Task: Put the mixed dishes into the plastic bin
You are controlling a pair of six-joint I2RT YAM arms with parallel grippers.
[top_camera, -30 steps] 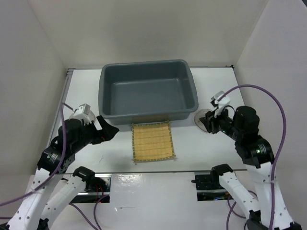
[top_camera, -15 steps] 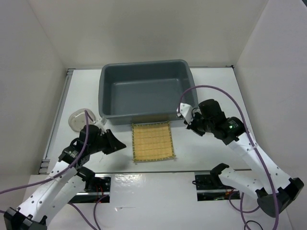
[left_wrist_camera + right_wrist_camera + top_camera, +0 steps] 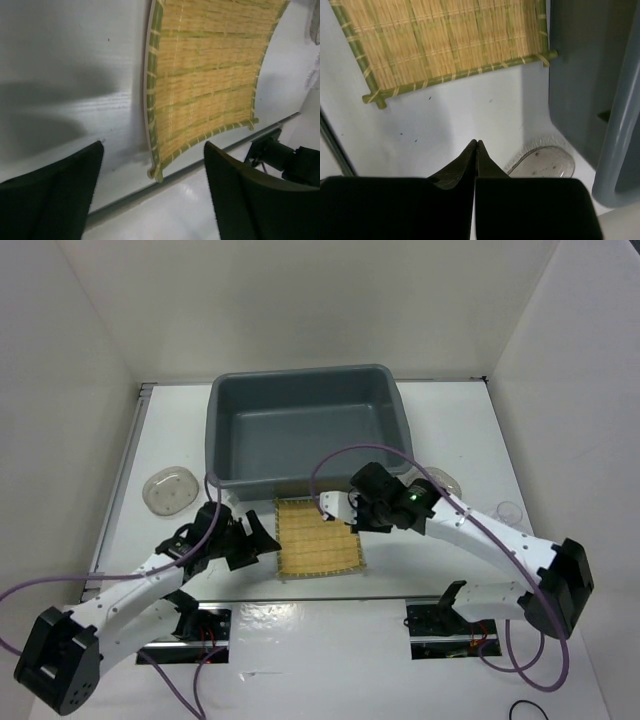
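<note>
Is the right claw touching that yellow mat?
Apart. In the right wrist view the shut right gripper points at the yellow mat, but bare table shows between its tips and the mat's edge.

A robot lab: bare white walls (image 3: pixel 300 300) box in the white table (image 3: pixel 450 420) beyond the left gripper (image 3: pixel 264 538) and right gripper (image 3: pixel 335 510), cables (image 3: pixel 350 448) trailing behind.

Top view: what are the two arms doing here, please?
Both arms reach toward the square yellow woven mat, lying flat on the white table before the large dark grey plastic bin. The left gripper is open at the mat's left edge; the right gripper is shut and empty by its right side. The bin is empty; round clear glass saucers sit left and right of it.
</note>
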